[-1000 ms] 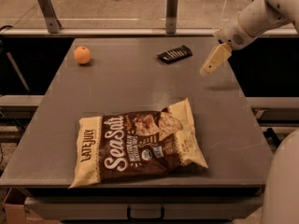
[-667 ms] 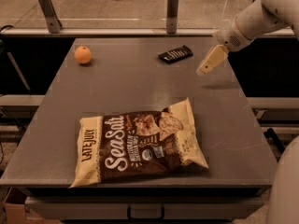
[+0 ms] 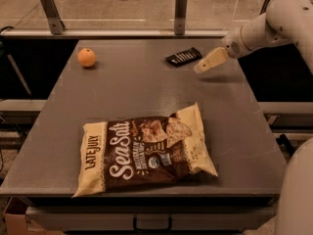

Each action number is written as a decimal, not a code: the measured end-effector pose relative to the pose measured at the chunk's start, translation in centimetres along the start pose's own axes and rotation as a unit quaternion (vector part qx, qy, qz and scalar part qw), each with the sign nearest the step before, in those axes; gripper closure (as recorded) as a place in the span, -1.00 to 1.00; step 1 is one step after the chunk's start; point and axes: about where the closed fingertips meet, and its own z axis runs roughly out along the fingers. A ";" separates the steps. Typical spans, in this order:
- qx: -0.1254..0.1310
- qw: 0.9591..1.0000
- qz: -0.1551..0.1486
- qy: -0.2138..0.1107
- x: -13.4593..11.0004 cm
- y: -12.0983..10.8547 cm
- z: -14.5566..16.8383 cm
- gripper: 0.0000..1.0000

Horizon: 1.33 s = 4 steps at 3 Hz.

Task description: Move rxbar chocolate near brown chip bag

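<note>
The rxbar chocolate (image 3: 184, 57) is a small flat black wrapper lying at the back of the grey table (image 3: 146, 92), right of centre. The brown chip bag (image 3: 142, 151), printed "Late July" and "Sea Salt", lies flat near the table's front edge. My gripper (image 3: 204, 65) hangs above the table just to the right of the bar and slightly nearer the front, apart from it and holding nothing. The white arm (image 3: 266, 26) reaches in from the upper right.
A round orange fruit (image 3: 87, 57) sits at the back left of the table. Two metal posts (image 3: 181, 9) and a rail stand behind the far edge. Part of my white body (image 3: 296, 195) fills the lower right corner.
My gripper has moved left and slightly down toward the bar. The bar, the chip bag and the orange have not moved.
</note>
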 end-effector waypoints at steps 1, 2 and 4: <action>-0.016 0.999 0.022 -0.032 -1.6 -0.3 2.7 -1.00; -0.045 0.998 0.018 -0.049 -3.8 0.9 6.0 -0.97; -0.060 0.998 0.015 -0.033 -3.8 1.8 8.5 -0.06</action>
